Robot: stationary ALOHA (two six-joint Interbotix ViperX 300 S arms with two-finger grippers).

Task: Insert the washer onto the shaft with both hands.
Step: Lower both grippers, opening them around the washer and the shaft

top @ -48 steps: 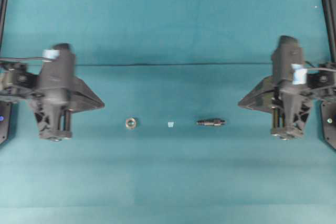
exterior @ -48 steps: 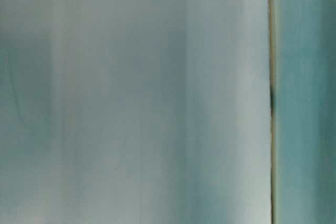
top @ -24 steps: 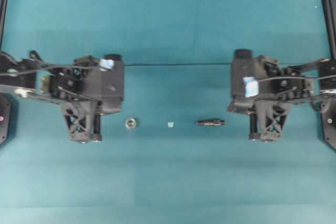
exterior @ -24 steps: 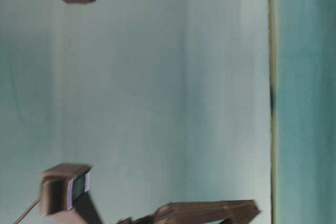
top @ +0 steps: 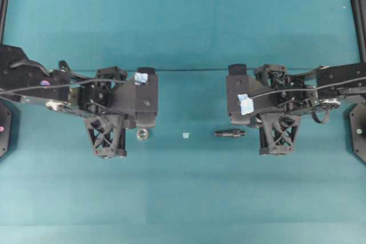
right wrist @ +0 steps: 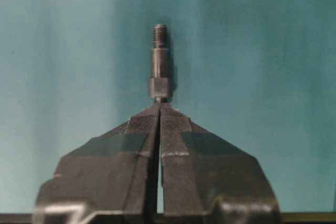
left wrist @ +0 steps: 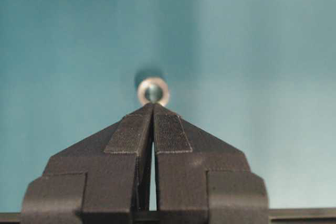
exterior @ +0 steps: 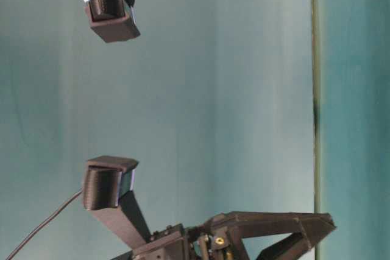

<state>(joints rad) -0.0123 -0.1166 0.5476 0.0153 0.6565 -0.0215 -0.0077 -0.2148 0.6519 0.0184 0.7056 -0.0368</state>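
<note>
The washer is lying flat on the teal counter, just beside the left claw, whose fingers are pressing together with nothing between them. The shaft is lying on its side to the right, its thin threaded tip pointing away from the right claw, which is also clenched and empty just behind the shaft's thick end. A tiny pale square scrap is sitting between washer and shaft, apart from both.
</note>
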